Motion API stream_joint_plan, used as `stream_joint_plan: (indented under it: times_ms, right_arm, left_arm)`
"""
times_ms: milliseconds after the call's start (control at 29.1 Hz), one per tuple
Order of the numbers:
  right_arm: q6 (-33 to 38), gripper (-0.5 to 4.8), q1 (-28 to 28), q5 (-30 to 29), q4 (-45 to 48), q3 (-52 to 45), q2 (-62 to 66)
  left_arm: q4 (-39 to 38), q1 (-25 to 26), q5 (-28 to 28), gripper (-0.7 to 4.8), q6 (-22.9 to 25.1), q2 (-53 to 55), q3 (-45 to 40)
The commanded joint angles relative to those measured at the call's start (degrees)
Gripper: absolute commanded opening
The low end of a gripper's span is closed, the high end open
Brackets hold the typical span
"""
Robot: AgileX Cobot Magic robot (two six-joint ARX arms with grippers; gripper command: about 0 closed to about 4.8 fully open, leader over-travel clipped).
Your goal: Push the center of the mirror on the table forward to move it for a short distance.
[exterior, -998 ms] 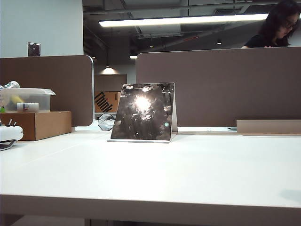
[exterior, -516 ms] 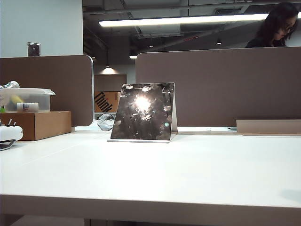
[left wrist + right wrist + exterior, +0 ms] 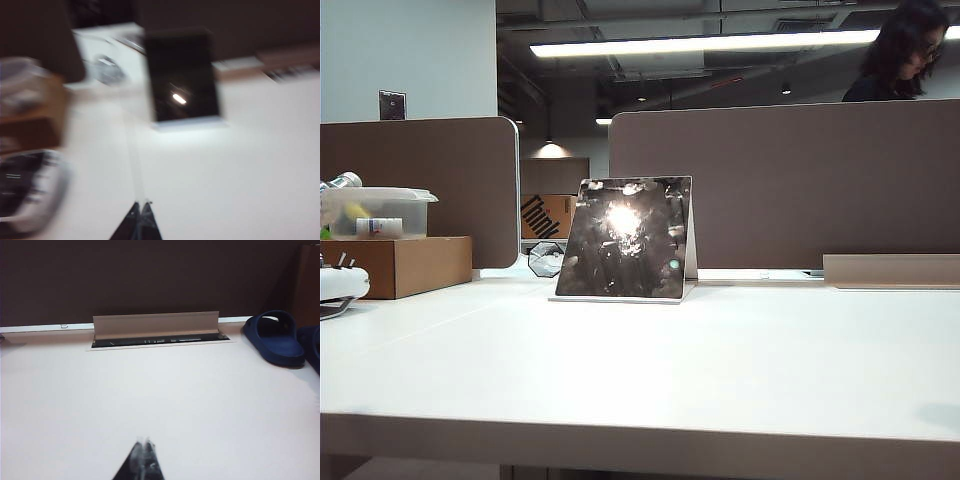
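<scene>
On the white table [image 3: 650, 370], seen from the exterior camera, the mirror [image 3: 626, 238] leans back on its white stand, about mid-depth and a little left of centre, with a brown box [image 3: 400, 265] and a clear tub well off to its left and brown partitions behind. Neither arm shows in this view, so the push is not yet begun.

From the left wrist camera, blurred, the left gripper [image 3: 138, 216] has its fingertips pressed together over bare table, the mirror [image 3: 182, 77] ahead and well apart. That closed tip suits a push: I judge it should line up with the panel's middle, come in low near the base so the mirror slides and does not tip back, then go forward slowly and stop early.

From the right wrist camera, the right gripper [image 3: 144, 455] is likewise pinched together, holding nothing, facing a cable flap [image 3: 156, 326] and a blue slipper [image 3: 276, 337]; it is best kept idle.
</scene>
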Motion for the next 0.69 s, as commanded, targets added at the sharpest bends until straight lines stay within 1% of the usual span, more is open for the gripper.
stream_joint_plan:
  times_ms: [34,103,172,207,275,482,620,688]
  right_arm:
    - [0.0,-0.05,0.09,-0.26,0.74,-0.24,0.0]
    - [0.0,-0.05,0.0,-0.07,0.48,-0.24,0.0]
    - [0.0,-0.05,0.02,0.0,0.46,-0.24,0.0]
    - [0.0,-0.05,0.02,-0.04,0.48,-0.24,0.0]
    - [0.0,-0.05,0.02,-0.07,0.46,-0.24,0.0]
    - [0.02,-0.05,0.02,-0.11,0.46,-0.24,0.0]
    - [0.0,-0.05,0.0,0.13,0.44,-0.24,0.0]
    - [0.0,-0.05,0.04,-0.04,0.42,-0.24,0.0]
  left_arm:
    - [16.06,13.05,5.99,-0.03,-0.13,-3.45,-9.09]
    - [22.38,19.23,9.27,-0.03,-0.13,-6.16,-14.84]
    - [25.7,24.09,13.11,-0.03,-0.96,-8.5,-19.76]
    - [26.4,25.73,14.49,-0.03,-1.44,-9.46,-21.66]
    - [26.86,28.06,15.28,-0.03,-1.64,-11.3,-25.31]
    - [26.86,28.61,15.28,-0.03,-1.22,-15.82,-33.27]
    - [27.28,28.55,15.39,-0.03,-1.33,-15.93,-36.7]
    - [27.41,28.46,16.41,-0.03,-1.44,-15.93,-37.73]
